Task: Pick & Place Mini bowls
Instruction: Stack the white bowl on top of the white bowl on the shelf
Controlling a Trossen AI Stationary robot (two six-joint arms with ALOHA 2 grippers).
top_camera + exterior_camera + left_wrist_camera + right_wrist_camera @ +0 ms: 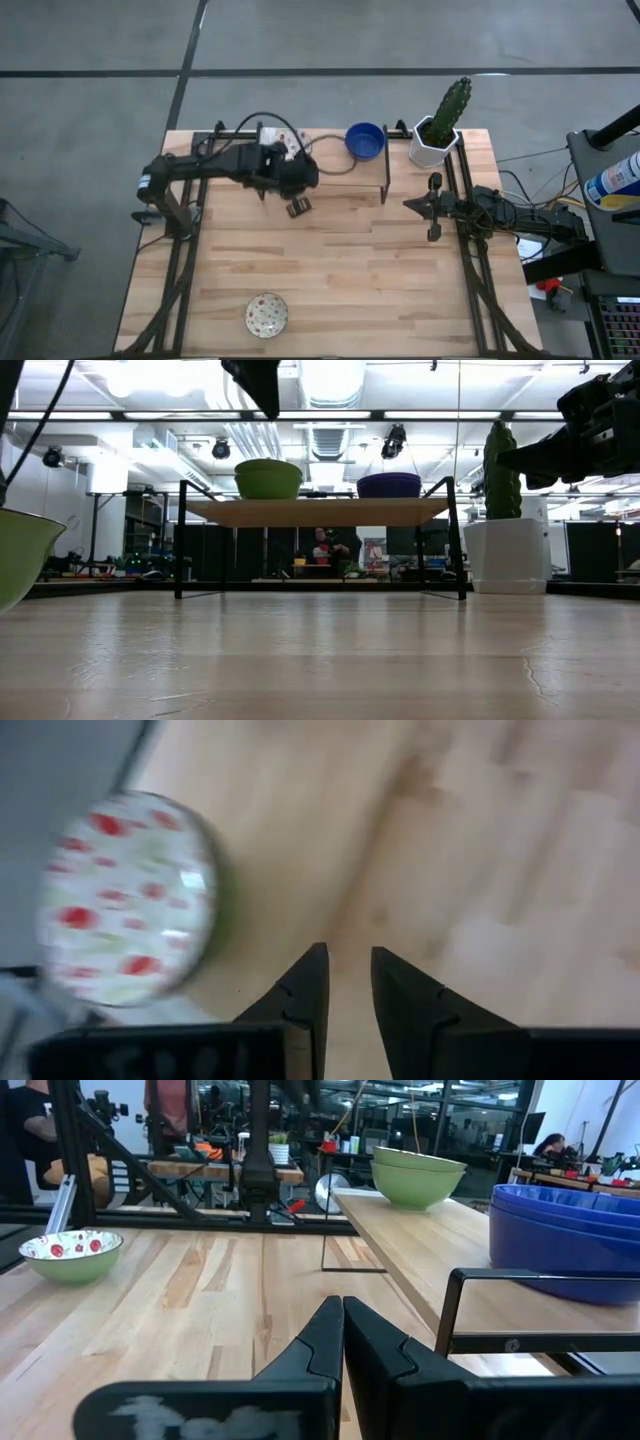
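Observation:
A low wooden shelf [330,170] stands at the table's far side. On it sit a stack of deep blue bowls [365,140] [565,1230] and a speckled bowl with a green outside [125,900] [268,478], half hidden under my left arm in the high view. Another speckled bowl [267,315] [72,1252] rests on its base near the table's near edge. My left gripper [298,207] [347,985] hangs over the table by the shelf's near edge, pointing down, slightly open and empty. My right gripper [412,203] [342,1320] hovers right of the shelf, shut and empty.
A white hexagonal pot with a green cactus [437,135] [503,510] stands at the far right corner, just beyond my right arm. The dark metal legs [384,180] at the shelf's right end stand between the two grippers. Bare wood [350,270] spreads across the table's middle and near right.

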